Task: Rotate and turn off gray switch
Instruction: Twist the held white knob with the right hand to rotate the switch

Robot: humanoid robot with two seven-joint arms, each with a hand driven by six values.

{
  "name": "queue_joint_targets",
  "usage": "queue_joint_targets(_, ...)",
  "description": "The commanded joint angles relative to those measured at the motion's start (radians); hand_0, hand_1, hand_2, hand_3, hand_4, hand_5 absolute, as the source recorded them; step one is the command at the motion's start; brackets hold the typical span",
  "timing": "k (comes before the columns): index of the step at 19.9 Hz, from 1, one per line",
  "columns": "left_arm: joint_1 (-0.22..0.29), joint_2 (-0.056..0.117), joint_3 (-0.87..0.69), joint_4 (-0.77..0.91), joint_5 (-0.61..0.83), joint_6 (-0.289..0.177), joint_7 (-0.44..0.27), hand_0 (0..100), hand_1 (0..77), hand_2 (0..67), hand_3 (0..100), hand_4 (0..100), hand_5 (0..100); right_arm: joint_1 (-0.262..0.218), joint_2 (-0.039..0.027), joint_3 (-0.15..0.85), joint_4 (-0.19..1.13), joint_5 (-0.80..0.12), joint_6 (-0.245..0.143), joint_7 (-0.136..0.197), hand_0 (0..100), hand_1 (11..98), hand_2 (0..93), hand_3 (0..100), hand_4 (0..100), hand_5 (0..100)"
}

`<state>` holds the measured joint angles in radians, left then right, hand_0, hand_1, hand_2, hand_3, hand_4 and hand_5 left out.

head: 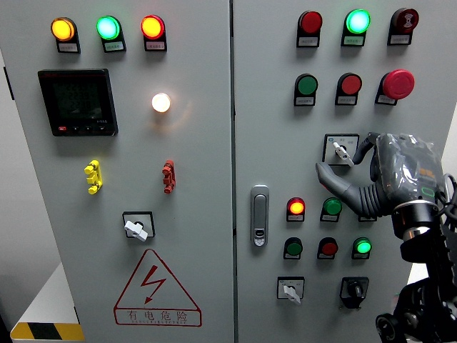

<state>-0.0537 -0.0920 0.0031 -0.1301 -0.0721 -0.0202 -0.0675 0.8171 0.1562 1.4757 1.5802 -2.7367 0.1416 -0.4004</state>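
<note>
Gray switch (343, 151) knob tilts upper-left to lower-right beside right robot hand (378, 175)

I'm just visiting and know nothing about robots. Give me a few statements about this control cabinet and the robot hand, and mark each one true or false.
1. The right hand is up at the gray switch on the right door. True.
2. The round lamp beside the black display is dark. False: it glows.
3. The red mushroom button sits on the left door. False: it is on the right door, upper right.
4. A triangular warning sign is at the bottom of the left door. True.
5. Both robot hands show. False: only the right one shows.
</note>
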Motion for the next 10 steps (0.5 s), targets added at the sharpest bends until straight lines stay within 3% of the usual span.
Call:
queue_joint_targets(1, 0.000, 0.000, 0.000, 0.001, 0.000, 0.000, 0.000, 0, 0.0, 13.2, 18, 10, 12, 0.000, 0.0002, -0.002, -0.002, 0.000, 0.000, 0.000, 0, 28.2, 65.9, 100, 97, 100)
queue_joint_targets(10, 0.000, 0.000, 0.000, 0.001, 0.000, -0.001, 0.000, 0, 0.0, 13.2, 18, 10, 12, 0.020, 0.0017, -0.006, -0.002, 0.000, 0.000, -0.006, 0, 26.2, 66.7, 100, 96, 100)
